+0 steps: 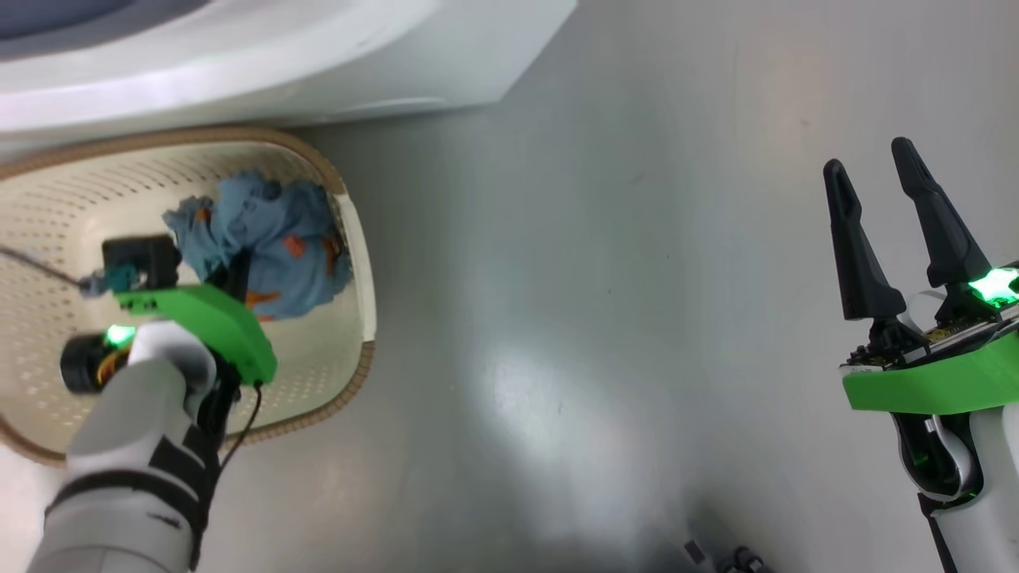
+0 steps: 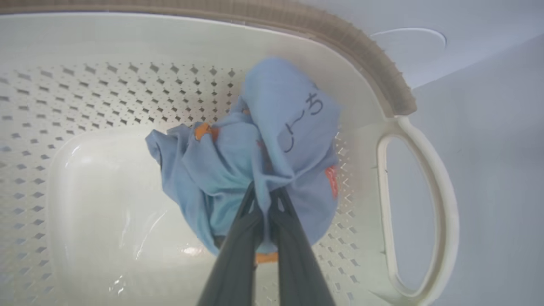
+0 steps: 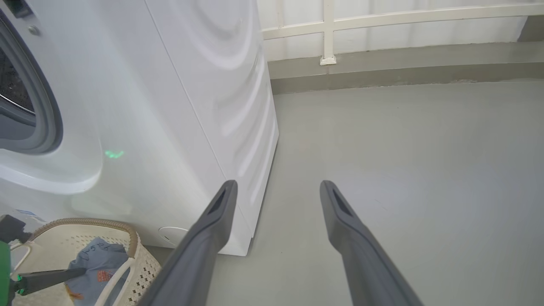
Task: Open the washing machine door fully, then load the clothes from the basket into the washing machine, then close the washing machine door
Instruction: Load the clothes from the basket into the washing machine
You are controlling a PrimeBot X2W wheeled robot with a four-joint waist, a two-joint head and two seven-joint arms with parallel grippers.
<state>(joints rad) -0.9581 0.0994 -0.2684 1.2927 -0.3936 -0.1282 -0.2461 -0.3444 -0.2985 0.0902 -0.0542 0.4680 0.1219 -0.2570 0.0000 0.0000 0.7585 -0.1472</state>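
Pinching a fold of soft blue cloth, the left gripper (image 2: pixel 267 193) holds its two long dark fingers closed together, with fabric squeezed between the tips. The clothes (image 2: pixel 272 140) form one crumpled bundle, light blue with orange patches and dark script like handwriting. I cannot tell whether it is one garment or two. The bundle is inside the basket (image 2: pixel 418 170), close to the end with the looped handle.

There is one basket, a rounded rectangle of cream plastic. Its walls are pierced with rows of small diamond holes, its bottom is smooth and shiny, and a brown woven-look band runs along the rim. It stands on the smooth grey floor (image 3: pixel 403 170) right in front of the one washing machine (image 3: pixel 191 106). That is a white glossy box with curved ribs pressed into its side and a grey rubber ring (image 3: pixel 46 110) round its opening.

The right gripper (image 3: pixel 277 185) hangs over bare floor, well apart from the basket, with its two fingers spread wide and nothing between them.

From above, the left arm's white forearm and green housing (image 1: pixel 207 318) reach over the basket and cover part of the cloth. A low wall with a pale railing (image 3: pixel 327 29) stands beyond the machine.
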